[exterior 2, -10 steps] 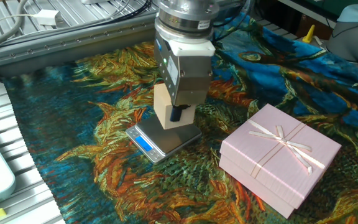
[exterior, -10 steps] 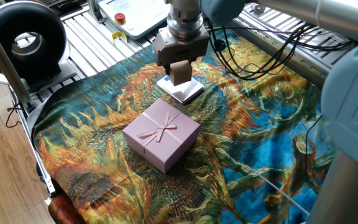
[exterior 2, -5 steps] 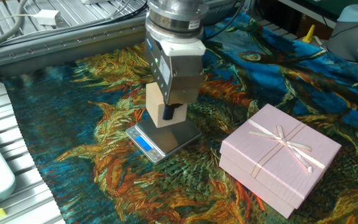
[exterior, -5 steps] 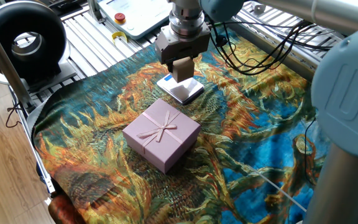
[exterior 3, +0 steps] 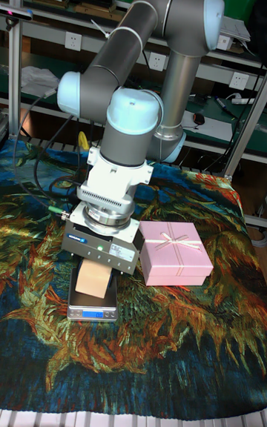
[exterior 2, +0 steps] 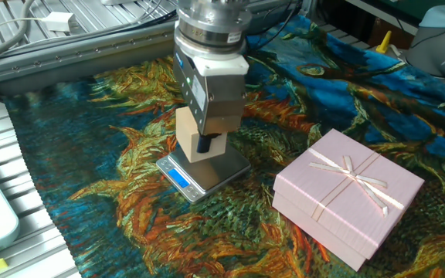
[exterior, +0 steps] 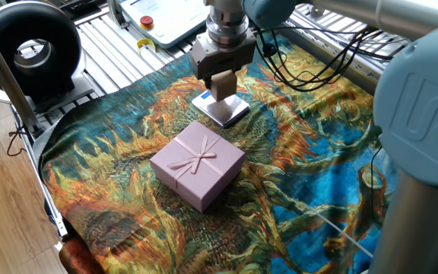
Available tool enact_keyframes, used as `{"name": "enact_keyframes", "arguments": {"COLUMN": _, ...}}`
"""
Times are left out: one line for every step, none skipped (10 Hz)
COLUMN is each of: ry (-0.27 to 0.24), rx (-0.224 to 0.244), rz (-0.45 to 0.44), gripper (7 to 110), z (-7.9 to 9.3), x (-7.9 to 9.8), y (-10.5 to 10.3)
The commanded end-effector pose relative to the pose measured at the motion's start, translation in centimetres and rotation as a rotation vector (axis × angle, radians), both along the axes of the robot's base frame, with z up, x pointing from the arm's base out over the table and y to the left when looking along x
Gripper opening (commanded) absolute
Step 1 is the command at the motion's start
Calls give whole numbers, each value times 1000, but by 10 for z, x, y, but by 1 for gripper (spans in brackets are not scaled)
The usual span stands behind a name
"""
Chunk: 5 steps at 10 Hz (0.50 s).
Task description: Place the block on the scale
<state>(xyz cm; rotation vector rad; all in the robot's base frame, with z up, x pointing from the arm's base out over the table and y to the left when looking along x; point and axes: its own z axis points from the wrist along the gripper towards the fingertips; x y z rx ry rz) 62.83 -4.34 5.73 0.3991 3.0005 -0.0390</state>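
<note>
- Block (exterior 2: 191, 144): a small tan cube, matte like plain cardboard, with square faces and crisp edges. It sits clamped between the gripper (exterior 2: 205, 144) fingers, low over the scale (exterior 2: 204, 172), left of centre in the other fixed view.
- What has changed: over the last second the gripper and block have slid leftward in that view and come down a little. The cube's lower edge now reads close to the silver platform. In the tall fixed view the block (exterior 3: 93, 279) hangs directly above the scale (exterior 3: 93, 306), at lower left of the frame.
- Contact: I cannot tell for sure whether the cube already touches the platform; the gripper body hides much of the seam.
- Meaning for the task: carrying looks finished and placing is under way. What remains, by my reading, is a short final lowering, then the fingers parting and the arm lifting clear.
- Scale: a thin flat rectangular slab with a brushed silver top, dark edges and a small blue panel at its near-left corner. It looks smooth and hard, so a cube set down flat should sit stably.
- Gift box (exterior 2: 348, 197): pink-lilac and much larger, with a lid, a fine ribbed finish and a pale ribbon bow. It lies at lower right, well apart from the scale.
- Cloth (exterior 2: 91, 177): a soft printed fabric in teal, orange and gold, slightly rumpled, covers the table under everything.
</note>
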Motion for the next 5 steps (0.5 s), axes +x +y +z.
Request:
{"name": "enact_keyframes", "arguments": {"ry": -4, "rx": 2, "rz": 2, "gripper": 7, "z": -6, "x": 5, "y": -1}}
{"name": "enact_keyframes", "arguments": {"ry": -4, "rx": -2, "rz": 3, "gripper": 7, "z": -7, "x": 5, "y": 1}}
{"name": "enact_keyframes", "arguments": {"ry": 9, "rx": -3, "rz": 19, "gripper": 7, "z": -10, "x": 1, "y": 4}}
{"name": "enact_keyframes", "arguments": {"ry": 17, "rx": 9, "rz": 31, "gripper": 7, "z": -13, "x": -1, "y": 11}}
{"name": "enact_keyframes", "arguments": {"ry": 14, "rx": 14, "rz": 30, "gripper": 7, "z": -16, "x": -1, "y": 14}}
